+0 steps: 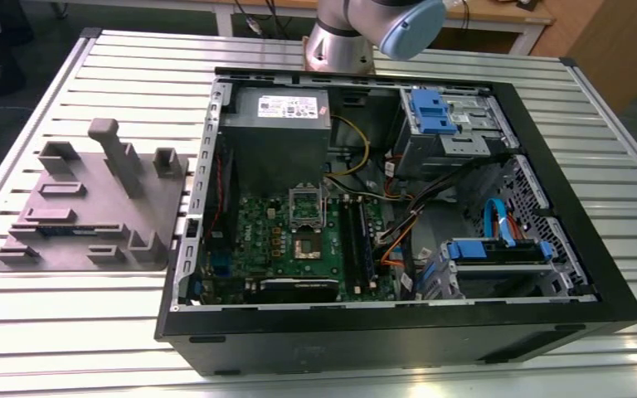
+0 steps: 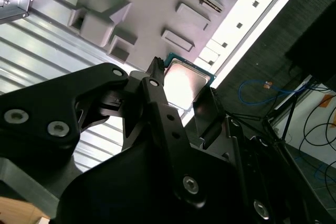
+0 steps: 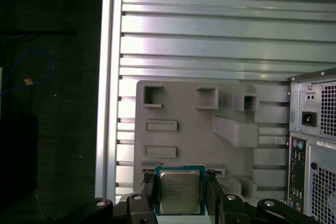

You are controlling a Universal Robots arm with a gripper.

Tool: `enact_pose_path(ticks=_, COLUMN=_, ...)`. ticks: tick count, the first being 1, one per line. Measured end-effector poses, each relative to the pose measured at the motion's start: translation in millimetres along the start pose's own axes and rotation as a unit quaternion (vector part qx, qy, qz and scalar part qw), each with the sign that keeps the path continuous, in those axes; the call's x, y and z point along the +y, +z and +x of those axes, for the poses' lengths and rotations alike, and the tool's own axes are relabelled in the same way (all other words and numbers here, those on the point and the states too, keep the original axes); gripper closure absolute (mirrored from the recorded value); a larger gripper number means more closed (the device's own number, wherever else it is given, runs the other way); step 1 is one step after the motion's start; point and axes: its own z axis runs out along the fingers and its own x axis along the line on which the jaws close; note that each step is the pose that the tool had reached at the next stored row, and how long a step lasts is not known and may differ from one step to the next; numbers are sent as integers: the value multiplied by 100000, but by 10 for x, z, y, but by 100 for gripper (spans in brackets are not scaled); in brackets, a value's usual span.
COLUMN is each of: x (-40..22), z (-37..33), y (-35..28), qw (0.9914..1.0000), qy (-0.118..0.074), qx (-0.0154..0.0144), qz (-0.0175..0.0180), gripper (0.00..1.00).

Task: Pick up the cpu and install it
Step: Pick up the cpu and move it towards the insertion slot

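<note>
The cpu point(image 3: 180, 191), a small square chip with a shiny metal top and a green edge, sits between my gripper's point(image 3: 180, 195) two black fingers, which are shut on its opposite sides. It hangs in the air high above the grey moulded tray point(image 3: 184, 135) on the slatted table. In the second wrist view the cpu point(image 2: 185, 81) catches the light, with the gripper point(image 2: 181, 92) clamped around it and the tray point(image 2: 157, 3) behind it. In the exterior view the open computer case point(image 1: 407, 332) lies on its side, and the socket point(image 1: 305, 236) sits on the green motherboard.
The grey tray point(image 1: 86, 207) lies at the exterior view's left of the case. Inside the case are a power-supply box point(image 1: 279, 116), blue drive bays point(image 1: 446, 116) and loose cables point(image 1: 407, 220). The arm's base point(image 1: 341, 46) stands behind the case. The case's rear panel point(image 3: 315, 145) shows beside the tray.
</note>
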Motion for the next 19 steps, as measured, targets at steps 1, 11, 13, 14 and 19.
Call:
enact_pose_path(ticks=1, x=0, z=-5, y=1, qw=100000, qy=-2, qx=-3, qz=-1, gripper=53)
enact_pose_path(ticks=11, x=-1, z=-50, y=1, qw=100000, qy=2, qx=0, qz=-1, gripper=53)
enact_pose_path(ticks=13, x=-1, z=-58, y=1, qw=100000, qy=1, qx=-2, qz=-1, gripper=53)
enact_pose_path(ticks=14, x=-1, z=-63, y=1, qw=100000, qy=-1, qx=-3, qz=-3, gripper=53)
enact_pose_path(ticks=19, x=-2, z=-87, y=2, qw=100000, qy=-1, qx=-4, qz=-2, gripper=53)
